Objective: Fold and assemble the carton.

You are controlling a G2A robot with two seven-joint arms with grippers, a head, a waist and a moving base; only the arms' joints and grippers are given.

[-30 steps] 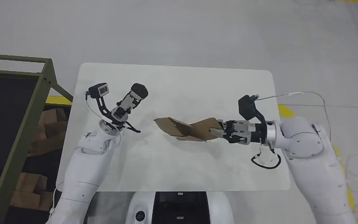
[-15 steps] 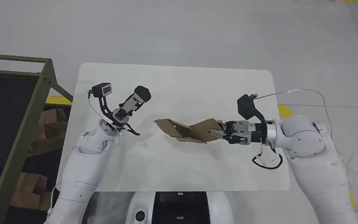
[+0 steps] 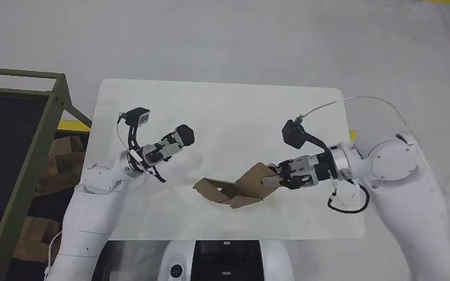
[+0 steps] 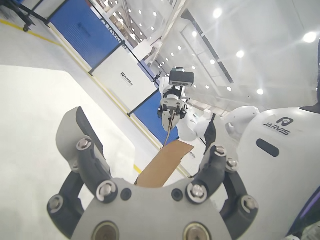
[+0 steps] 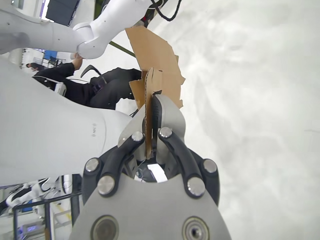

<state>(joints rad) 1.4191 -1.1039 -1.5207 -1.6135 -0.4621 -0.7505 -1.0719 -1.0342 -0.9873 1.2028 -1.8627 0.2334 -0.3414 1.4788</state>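
Lower centre of the top view, the carton (image 3: pixel 235 190) is a flat, half-bent blank held well above the table (image 3: pixel 225 105), 1 flap clamped in the right gripper (image 3: pixel 271 181), left gripper (image 3: pixel 184 135) spread wide & empty to its upper left; approx. all folding looks left to do.

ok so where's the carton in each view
Top view: carton over the table's middle, towards the robot, one end in the right gripper.
Left wrist view: carton beyond the open left gripper, leading to the right gripper.
Right wrist view: carton clamped edge-on in the right gripper.
Shared landmark: the right gripper shut on the carton.
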